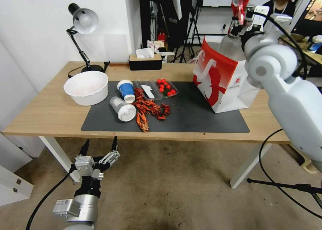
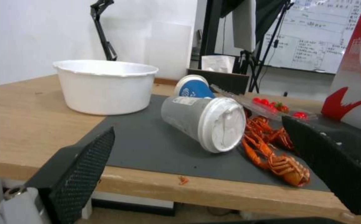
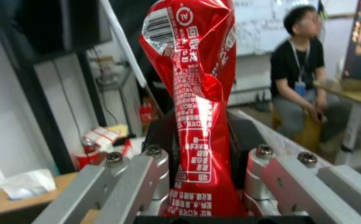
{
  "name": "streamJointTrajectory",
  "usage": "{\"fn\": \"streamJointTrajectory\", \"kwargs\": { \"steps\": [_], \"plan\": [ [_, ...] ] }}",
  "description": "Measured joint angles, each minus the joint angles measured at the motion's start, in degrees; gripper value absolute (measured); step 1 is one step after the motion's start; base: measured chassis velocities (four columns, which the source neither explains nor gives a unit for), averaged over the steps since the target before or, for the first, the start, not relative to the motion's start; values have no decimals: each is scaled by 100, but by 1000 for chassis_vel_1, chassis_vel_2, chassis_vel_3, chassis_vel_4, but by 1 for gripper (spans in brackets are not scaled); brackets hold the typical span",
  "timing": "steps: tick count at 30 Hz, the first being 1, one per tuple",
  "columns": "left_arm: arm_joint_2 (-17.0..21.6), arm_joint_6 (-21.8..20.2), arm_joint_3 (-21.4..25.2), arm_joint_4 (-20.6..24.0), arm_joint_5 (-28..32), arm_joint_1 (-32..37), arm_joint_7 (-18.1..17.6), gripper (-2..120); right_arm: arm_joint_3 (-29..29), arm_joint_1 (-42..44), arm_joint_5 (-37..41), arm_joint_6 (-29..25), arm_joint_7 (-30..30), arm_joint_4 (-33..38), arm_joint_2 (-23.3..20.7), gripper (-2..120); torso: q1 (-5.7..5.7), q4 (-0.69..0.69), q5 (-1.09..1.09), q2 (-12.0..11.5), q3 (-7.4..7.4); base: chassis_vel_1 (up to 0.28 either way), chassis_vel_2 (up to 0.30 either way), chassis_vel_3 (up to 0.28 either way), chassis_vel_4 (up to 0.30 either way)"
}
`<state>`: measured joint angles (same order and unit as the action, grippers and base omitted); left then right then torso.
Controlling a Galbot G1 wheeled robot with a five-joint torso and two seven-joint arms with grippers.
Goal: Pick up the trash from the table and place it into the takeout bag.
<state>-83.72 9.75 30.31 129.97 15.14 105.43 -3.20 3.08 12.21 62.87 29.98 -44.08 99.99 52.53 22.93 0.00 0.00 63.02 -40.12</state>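
Note:
My right gripper (image 1: 238, 20) is raised over the open top of the red and white takeout bag (image 1: 221, 79) and is shut on a crushed red drink can (image 3: 188, 62) (image 1: 239, 5). On the table's dark grey mat (image 1: 201, 117) lie a clear plastic cup with a white lid (image 1: 123, 108) (image 2: 205, 121) and a blue-and-white paper cup (image 1: 126, 90) (image 2: 192, 88), both on their sides. A pale paper bowl (image 1: 87, 87) (image 2: 105, 85) stands at the mat's left edge. My left gripper (image 1: 99, 146) (image 2: 199, 126) is held open in front of the table's front edge, facing the plastic cup.
Red crayfish shells (image 1: 151, 109) lie beside the cups, with a clear tray of cherry tomatoes (image 1: 166, 87) behind them. A desk lamp (image 1: 84, 21) and a black tissue box (image 1: 145, 60) stand at the back of the table (image 1: 40, 116). A tripod leg (image 1: 285, 186) lies on the floor at right.

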Motion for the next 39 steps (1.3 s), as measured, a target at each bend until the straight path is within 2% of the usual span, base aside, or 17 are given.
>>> {"fn": "streamJointTrajectory", "kwargs": {
  "steps": [3,5,6,8,9,11,12,14,15,17,19,22,27,29,31,33,39],
  "plan": [
    [11,0,14,0,16,-4,0,100,1,-14,136,104,-104,-81,25,27,0,-1,0,0,0,0,0,0,0],
    [19,0,17,-8,20,-9,0,100,7,-14,194,157,-139,-96,17,37,0,-1,0,0,0,0,0,0,0],
    [19,0,17,-8,20,-9,0,100,7,-14,194,157,-139,-96,17,37,0,-1,0,0,0,0,0,0,0],
    [21,0,15,-16,21,-17,0,100,20,-13,287,229,-212,-86,-6,47,-1,-1,0,0,1,0,0,0,0],
    [21,0,15,-16,21,-17,0,100,20,-13,287,229,-212,-86,-6,47,-1,-1,0,0,1,0,0,0,0],
    [22,0,12,-20,22,-22,0,100,33,-11,378,293,-268,-55,-38,59,-1,-1,0,0,1,0,0,0,0],
    [22,0,12,-20,22,-22,0,100,33,-11,378,293,-268,-55,-38,59,-1,-1,0,0,1,0,0,0,0],
    [34,0,15,-20,24,-22,0,100,47,22,407,312,-254,-17,-79,69,-1,-1,-1,0,1,0,0,0,0],
    [34,0,15,-20,24,-22,0,100,47,22,407,312,-254,-17,-79,69,-1,-1,-1,0,1,0,0,0,0],
    [42,-2,18,-19,30,-23,0,100,56,78,432,318,-207,76,-122,80,-1,-1,0,0,1,0,0,0,0],
    [43,-2,17,-19,31,-24,0,100,59,102,436,314,-172,115,-133,83,-1,-1,0,0,1,0,0,0,0],
    [38,-4,-9,-19,31,-14,4,100,62,251,375,87,65,277,-175,98,-1,0,0,0,1,0,0,0,0],
    [35,-4,-13,-19,30,-12,7,100,68,560,157,-297,441,552,-240,100,-1,0,-1,0,1,0,0,0,0],
    [37,-4,-12,-23,27,-15,8,100,50,926,-172,-811,760,814,-315,100,-1,0,0,0,2,0,0,0,0],
    [33,-4,-13,-26,26,-17,10,100,34,1078,-328,-991,881,911,-358,100,-1,0,0,0,1,0,0,0,0],
    [5,-1,-16,-34,22,-25,20,100,26,1526,-705,-1430,1215,1190,-526,100,-1,-1,0,0,1,0,0,0,0],
    [-5,15,-20,-58,21,-50,41,100,141,2213,-1082,-1974,1627,1595,-812,100,-2,-1,0,0,2,0,0,0,0]
  ]
}}
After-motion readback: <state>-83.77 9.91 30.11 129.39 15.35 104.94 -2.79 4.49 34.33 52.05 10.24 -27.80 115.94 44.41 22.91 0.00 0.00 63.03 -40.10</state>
